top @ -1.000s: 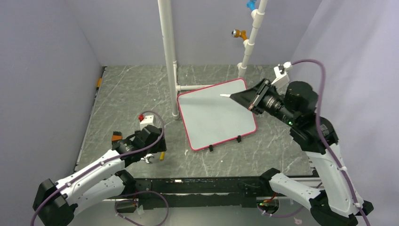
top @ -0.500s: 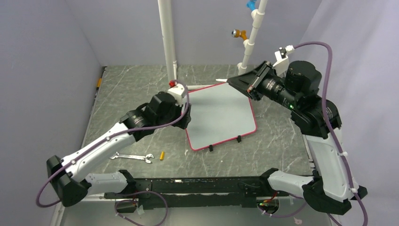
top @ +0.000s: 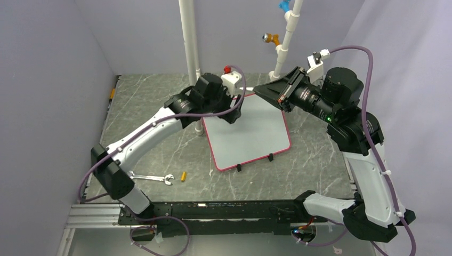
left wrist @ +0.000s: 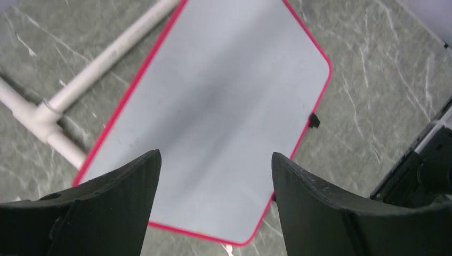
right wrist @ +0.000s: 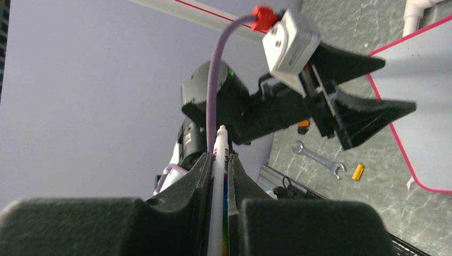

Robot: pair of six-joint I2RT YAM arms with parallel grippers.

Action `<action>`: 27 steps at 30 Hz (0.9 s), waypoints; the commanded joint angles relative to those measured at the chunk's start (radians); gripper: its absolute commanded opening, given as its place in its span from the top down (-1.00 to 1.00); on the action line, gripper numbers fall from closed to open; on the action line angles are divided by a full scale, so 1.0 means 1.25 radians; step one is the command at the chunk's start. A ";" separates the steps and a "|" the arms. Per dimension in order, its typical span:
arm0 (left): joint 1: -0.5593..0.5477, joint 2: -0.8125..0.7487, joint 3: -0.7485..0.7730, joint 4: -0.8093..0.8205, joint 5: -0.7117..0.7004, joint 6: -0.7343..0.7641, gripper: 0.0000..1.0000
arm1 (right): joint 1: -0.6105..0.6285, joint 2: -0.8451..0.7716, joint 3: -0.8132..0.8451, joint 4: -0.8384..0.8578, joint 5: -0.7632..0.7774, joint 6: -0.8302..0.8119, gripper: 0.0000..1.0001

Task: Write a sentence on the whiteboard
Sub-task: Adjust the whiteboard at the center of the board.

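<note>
Swung out from the near tabletop [top: 144,96] since a second ago, the left arm now reaches over the whiteboard [top: 250,133]. The board lies flat beneath the left tool [left wrist: 214,160], which is spread wide and empty, inside the red rim. Raised by the board's far edge, the right tool [right wrist: 217,160] grasps a white marker [right wrist: 219,141].

Grey-green marbled table [top: 138,96]. Whiteboard [top: 250,133] flat on it, centre-right, two black clips on near edge. White pipe frame [top: 199,129] foot beside board's left edge. Near-left: open-ended wrench [top: 151,177], small yellow cylinder [top: 183,176] just beside.
</note>
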 commanded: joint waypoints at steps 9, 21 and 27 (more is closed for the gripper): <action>0.117 0.173 0.216 -0.029 0.167 0.062 -0.60 | -0.053 -0.052 -0.051 0.057 0.007 -0.024 1.00; 0.194 0.300 0.332 -0.079 0.278 0.128 -0.53 | -0.055 -0.191 -0.127 0.048 0.263 -0.170 1.00; 0.220 0.354 0.385 -0.126 0.399 0.167 -0.46 | -0.054 -0.229 -0.169 0.039 0.276 -0.226 1.00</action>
